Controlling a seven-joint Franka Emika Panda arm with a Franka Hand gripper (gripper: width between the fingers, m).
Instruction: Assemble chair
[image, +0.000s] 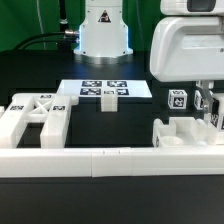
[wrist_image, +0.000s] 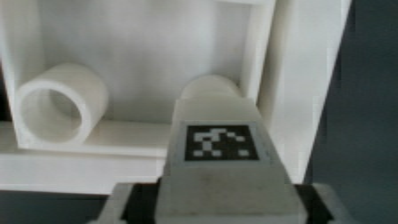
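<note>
Chair leg (wrist_image: 221, 110): chunky white piece with one black-and-white tag on its upper face, located between my fingers (wrist_image: 128, 203). My gripper (wrist_image: 222, 205) is clamped on it, and both jaws bear against its sides. The leg's far end points into a boxy white chair part (wrist_image: 169, 50) with a walled recess; contact between the two cannot be determined. A short rounded piece (wrist_image: 59, 100) lies inside that recess.

In the exterior view, my gripper (image: 208, 112) hangs over the boxy white chair part (image: 180, 132) at the exterior view's right, just behind the long white rail (image: 90, 158). A frame-shaped chair part (image: 35, 115) lies at the exterior view's left. A small block (image: 107, 103) stands just in front of the marker board (image: 105, 88).
</note>
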